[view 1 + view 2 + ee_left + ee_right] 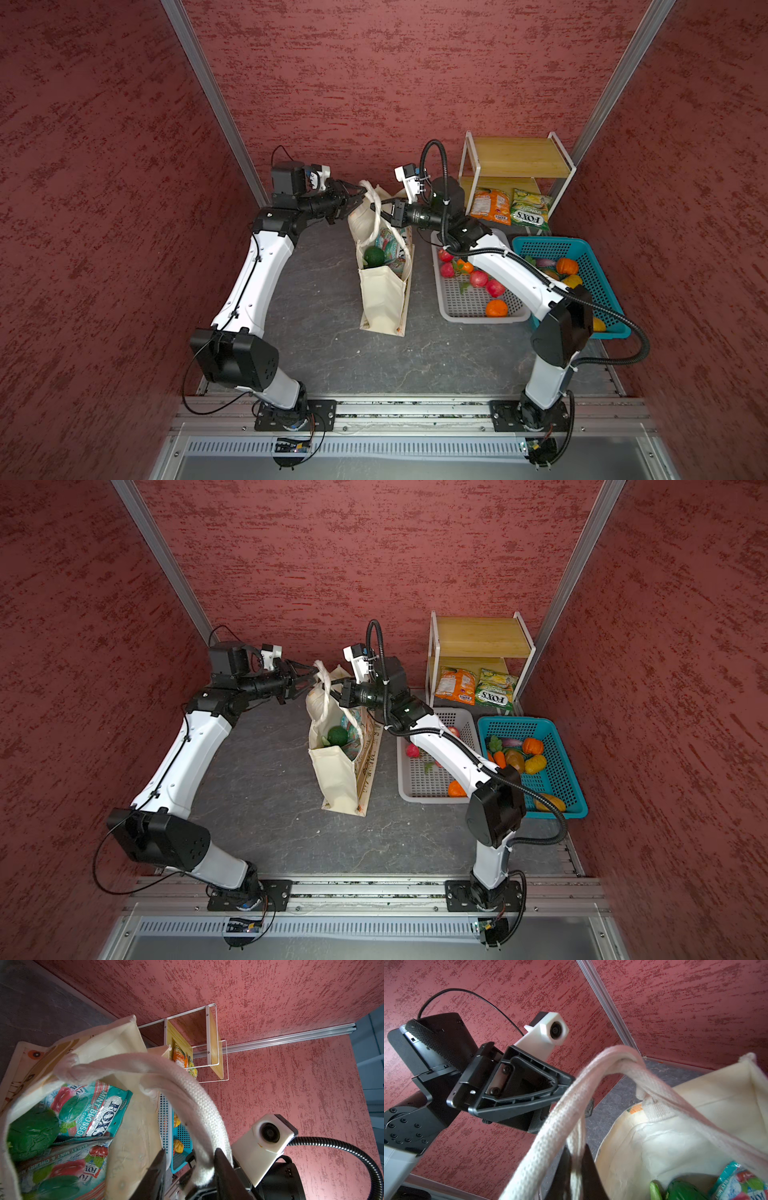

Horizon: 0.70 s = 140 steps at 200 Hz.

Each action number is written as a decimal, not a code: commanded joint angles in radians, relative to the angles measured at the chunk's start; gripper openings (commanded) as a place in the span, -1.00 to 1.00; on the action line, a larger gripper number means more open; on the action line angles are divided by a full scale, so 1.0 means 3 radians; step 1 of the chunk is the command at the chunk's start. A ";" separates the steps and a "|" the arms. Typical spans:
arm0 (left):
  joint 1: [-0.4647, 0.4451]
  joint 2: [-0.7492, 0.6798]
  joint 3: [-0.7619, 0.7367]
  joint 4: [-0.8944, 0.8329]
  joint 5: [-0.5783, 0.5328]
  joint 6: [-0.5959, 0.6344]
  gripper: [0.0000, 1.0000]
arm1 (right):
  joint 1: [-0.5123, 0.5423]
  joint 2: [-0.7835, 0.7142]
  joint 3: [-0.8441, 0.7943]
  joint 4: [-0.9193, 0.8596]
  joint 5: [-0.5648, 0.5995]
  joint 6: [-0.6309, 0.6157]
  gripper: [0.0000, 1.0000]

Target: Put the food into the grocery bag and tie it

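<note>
Grocery bag (382, 299) is standing mid-worktop (324, 299), holding a dark green vegetable (374, 257) and two teal FOX'S packets (99, 1109). Right hand (384, 208) is clamping a strap handle (197, 1105); left hand (360, 194) is sitting around it, fingers apart.

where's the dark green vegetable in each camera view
Top view: dark green vegetable in the grocery bag's mouth.
Top view: same place.
Left wrist: inside the bag.
Right wrist: deep inside, at the frame edge.
Shared landmark: teal FOX'S packet beside it.
</note>
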 commanded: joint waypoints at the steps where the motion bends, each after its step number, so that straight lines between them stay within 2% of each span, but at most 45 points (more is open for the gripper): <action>1: -0.0023 0.0012 -0.0018 0.0081 -0.0021 0.0002 -0.28 | 0.0043 -0.0141 -0.0041 0.0163 -0.0035 -0.0027 -1.00; 81: -0.0009 -0.0152 -0.0318 -0.0129 -0.0054 0.0172 -0.30 | 0.0155 -0.0140 -0.0131 0.0052 0.0003 -0.0135 -1.00; 140: -0.0076 -0.0017 -0.0118 -0.0122 -0.0038 0.0179 -0.25 | 0.0217 -0.0151 -0.0144 -0.0023 0.0005 -0.0221 -1.00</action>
